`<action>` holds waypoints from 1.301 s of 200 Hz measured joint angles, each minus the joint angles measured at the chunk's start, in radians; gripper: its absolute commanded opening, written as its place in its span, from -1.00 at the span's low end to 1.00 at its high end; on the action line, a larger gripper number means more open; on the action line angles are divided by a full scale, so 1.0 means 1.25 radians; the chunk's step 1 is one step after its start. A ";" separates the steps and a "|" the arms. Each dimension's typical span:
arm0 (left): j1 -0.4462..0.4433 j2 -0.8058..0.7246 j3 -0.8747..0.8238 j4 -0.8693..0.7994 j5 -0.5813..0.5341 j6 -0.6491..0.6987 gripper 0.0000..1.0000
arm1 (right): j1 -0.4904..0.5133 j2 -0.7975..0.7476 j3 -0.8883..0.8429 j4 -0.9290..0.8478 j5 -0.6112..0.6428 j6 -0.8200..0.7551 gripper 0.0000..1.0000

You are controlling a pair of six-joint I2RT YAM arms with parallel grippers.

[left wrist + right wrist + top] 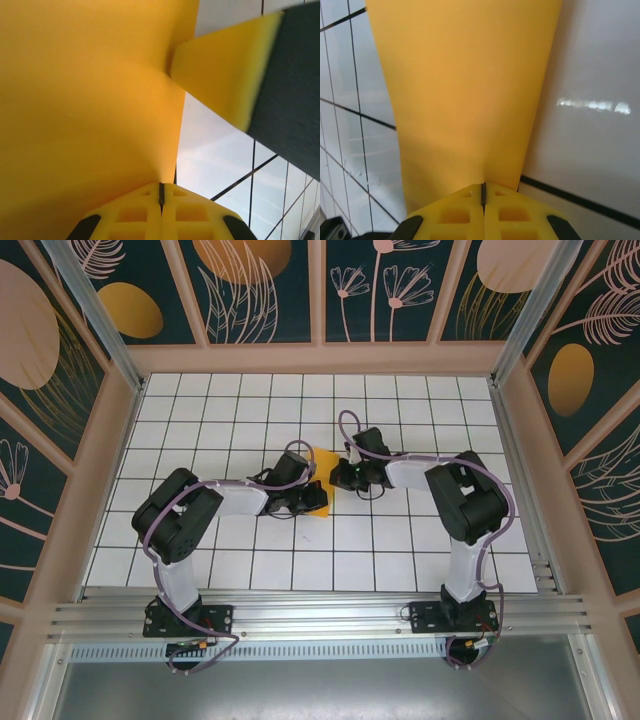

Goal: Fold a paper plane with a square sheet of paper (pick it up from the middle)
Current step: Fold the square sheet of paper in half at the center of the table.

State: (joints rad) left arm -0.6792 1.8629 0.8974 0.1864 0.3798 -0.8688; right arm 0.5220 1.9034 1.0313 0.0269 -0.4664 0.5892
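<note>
Both closed on orange paper (90,125): left hand (161,192) pinches one edge, right hand (483,192) another; tiled surface (400,540) beneath.

**Left hand clamped on paper**
The left hand (161,192) has its two yellow ribbed fingers (131,215) pressed together on the edge of a thin orange-yellow paper sheet (90,100), which spreads up and to the left. At upper right, a second yellow-faced dark finger (225,75) meets the sheet. A white grid-lined tabletop (215,160) lies behind.
</note>
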 measured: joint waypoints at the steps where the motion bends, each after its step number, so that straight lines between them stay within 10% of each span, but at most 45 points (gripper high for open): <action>1: 0.000 0.000 0.000 0.000 -0.001 0.000 -0.96 | 0.000 -0.001 0.000 0.000 -0.001 0.000 -0.90; 260: 0.000 0.008 -0.016 0.028 -0.027 0.007 -0.95 | 0.000 0.016 -0.003 -0.013 -0.002 -0.027 -0.93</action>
State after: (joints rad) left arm -0.6792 1.8729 0.8780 0.2211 0.3454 -0.8597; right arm 0.5217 1.9236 1.0275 0.0109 -0.4686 0.5560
